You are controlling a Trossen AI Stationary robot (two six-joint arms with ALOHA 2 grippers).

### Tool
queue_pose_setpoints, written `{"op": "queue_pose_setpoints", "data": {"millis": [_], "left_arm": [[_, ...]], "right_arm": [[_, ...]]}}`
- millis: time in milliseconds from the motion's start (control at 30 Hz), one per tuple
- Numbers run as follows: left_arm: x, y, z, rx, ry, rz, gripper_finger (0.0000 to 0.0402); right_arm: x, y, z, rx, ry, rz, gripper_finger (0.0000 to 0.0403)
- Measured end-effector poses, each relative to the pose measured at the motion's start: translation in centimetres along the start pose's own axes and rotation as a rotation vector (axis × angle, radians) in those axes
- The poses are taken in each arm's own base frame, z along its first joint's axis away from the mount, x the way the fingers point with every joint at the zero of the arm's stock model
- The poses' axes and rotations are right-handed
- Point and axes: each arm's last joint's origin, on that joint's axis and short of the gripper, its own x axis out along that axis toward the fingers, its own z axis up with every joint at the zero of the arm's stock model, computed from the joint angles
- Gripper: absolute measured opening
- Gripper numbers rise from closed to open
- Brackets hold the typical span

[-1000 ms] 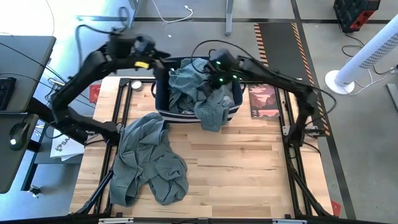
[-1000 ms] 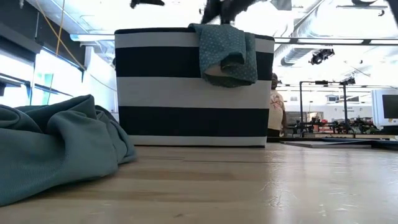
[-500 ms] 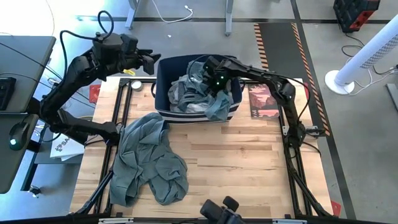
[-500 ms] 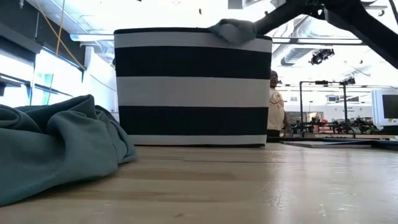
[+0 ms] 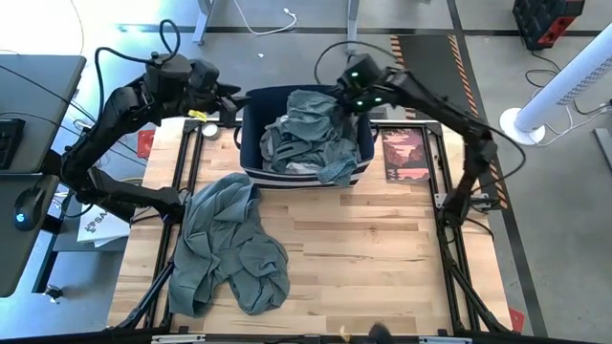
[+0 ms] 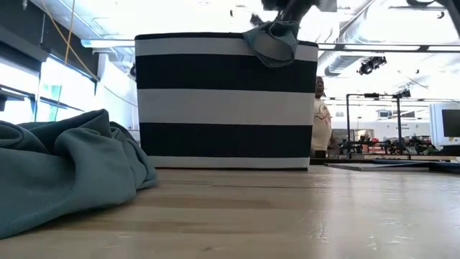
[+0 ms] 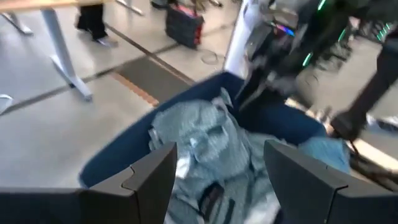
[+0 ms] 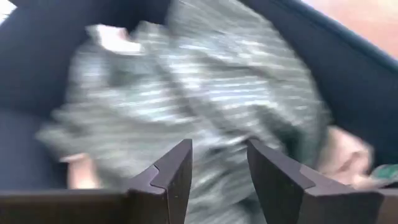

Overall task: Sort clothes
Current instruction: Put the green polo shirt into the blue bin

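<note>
A navy bin with white stripes [image 5: 246, 134] stands at the table's far middle, heaped with pale and grey-green clothes [image 5: 308, 129]. One grey-green fold [image 6: 272, 43] lies over its near rim. A big grey-green garment [image 5: 229, 244] lies crumpled on the table's near left. My left gripper [image 5: 229, 98] is open just outside the bin's left wall, facing the clothes [image 7: 211, 140]. My right gripper [image 5: 346, 91] is open above the bin's far right corner, over a striped garment [image 8: 205, 93], with nothing between its fingers.
A reddish flat mat [image 5: 404, 153] lies right of the bin and a small white round thing [image 5: 208, 129] left of it. Bare wood stretches across the table's near right. A person [image 6: 321, 122] stands far behind the table. A white fan [image 5: 559, 91] stands on the floor.
The grey-green garment that hung far down over the bin's near wall has been drawn up; now only a short fold lies on the rim. My right gripper has gone toward the far edge. My left gripper has drawn back a little toward the table's left.
</note>
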Motion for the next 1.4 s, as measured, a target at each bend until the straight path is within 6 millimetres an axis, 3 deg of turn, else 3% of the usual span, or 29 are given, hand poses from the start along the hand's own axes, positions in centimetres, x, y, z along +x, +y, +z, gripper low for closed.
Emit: {"op": "queue_pose_setpoints", "data": {"millis": [133, 233, 300, 367, 467, 600, 767, 900, 1000, 1100, 1300, 1400], "left_arm": [[0.0, 0.1, -0.8, 0.032, 0.082, -0.007, 0.0238], [-0.1, 0.2, -1.3, 0.043, 0.135, 0.003, 0.0238], [-0.1, 0.3, -1.5, 0.047, 0.155, 0.006, 0.0238], [-0.1, 0.3, -1.6, 0.063, 0.166, 0.003, 0.0238], [-0.1, 0.2, -1.6, 0.085, 0.178, -0.023, 0.0238], [-0.1, 0.2, -1.6, 0.094, 0.179, -0.027, 0.0238], [-0.1, 0.2, -1.6, 0.077, 0.177, -0.025, 0.0238], [-0.1, 0.2, -1.6, 0.068, 0.17, -0.013, 0.0238], [-0.1, 0.2, -1.6, 0.059, 0.169, -0.012, 0.0238], [-0.1, 0.2, -1.6, 0.053, 0.168, -0.007, 0.0238], [-0.1, 0.3, -1.5, 0.024, 0.162, 0.022, 0.0238], [-0.1, 0.4, -1.5, 0.018, 0.159, 0.036, 0.0238]], "right_arm": [[-3.8, 1.9, -1.0, -0.125, 0.038, 0.335, 0.0151], [-5.9, 3.9, -3.1, -0.307, 0.143, 0.577, 0.0151], [-7.4, 5.2, -4.8, -0.407, 0.198, 0.629, 0.0151], [-8.5, 6.4, -6.4, -0.517, 0.249, 0.597, 0.0151], [-8.8, 8.2, -8.0, -0.746, 0.244, 0.393, 0.0151], [-8.8, 10.3, -8.4, -0.916, 0.111, 0.151, 0.0151], [-6.6, 10.6, -8.5, -1.011, 0.19, 0.129, 0.0149], [-4.2, 9.8, -8.1, -0.999, 0.276, 0.095, 0.0129], [-2.6, 9.4, -7.3, -0.982, 0.268, 0.063, 0.0073], [-1.8, 9.1, -5.7, -0.903, 0.152, 0.035, 0.0013], [-1.7, 6.5, -1.1, -0.427, -0.233, -0.319, 0.0006], [-1.4, 4.3, -0.2, -0.214, -0.248, -0.338, 0.0009]]}}
